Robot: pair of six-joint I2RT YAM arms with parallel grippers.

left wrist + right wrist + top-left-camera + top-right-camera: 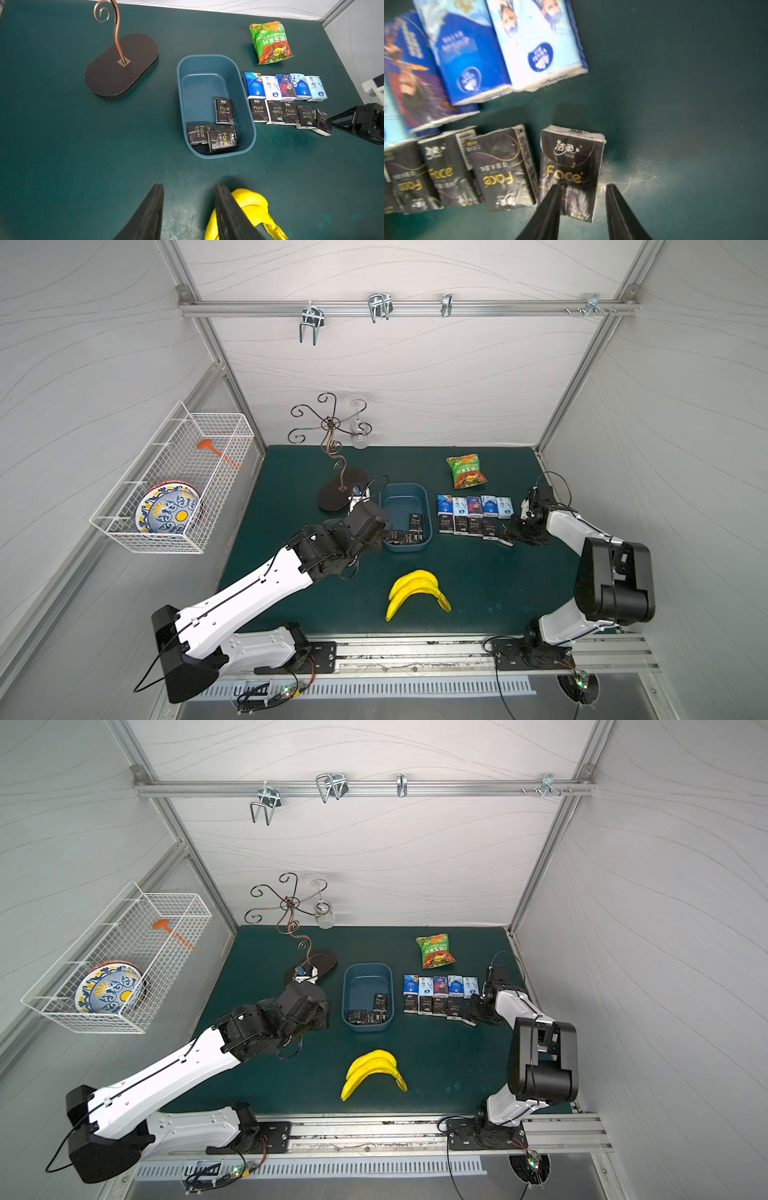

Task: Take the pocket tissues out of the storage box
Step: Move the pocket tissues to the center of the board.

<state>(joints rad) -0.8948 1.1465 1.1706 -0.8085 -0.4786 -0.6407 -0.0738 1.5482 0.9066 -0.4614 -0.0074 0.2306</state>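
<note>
- Our right gripper (583,185) stands with its jaws apart over the near end of the last black pack (571,166). One finger crosses the pack and the other hangs off its right side, so we judge that nothing is gripped.
- That pack lies flat on the bench (685,104), slightly askew, at the right end of the black row.
- Our left gripper (188,185) is spread too, with nothing between its fingers. In both top views it hovers by the near-left corner of the storage box (199,87), which sits about mid-bench.
- Done so far: ten pocket tissues (473,516) are out, in two rows between the box and the bench's right edge. Five blue-and-white packs (284,86) lie on the far side, and five black packs (288,113) lie just in front of them, toward the near edge.
- Left to do: we count at least three remaining packs (223,140) in the near half of the box. One lies by its right wall and two overlap at its near end. We cannot tell whether a fourth hides beneath them.
- We judge the task roughly three quarters done.
</note>
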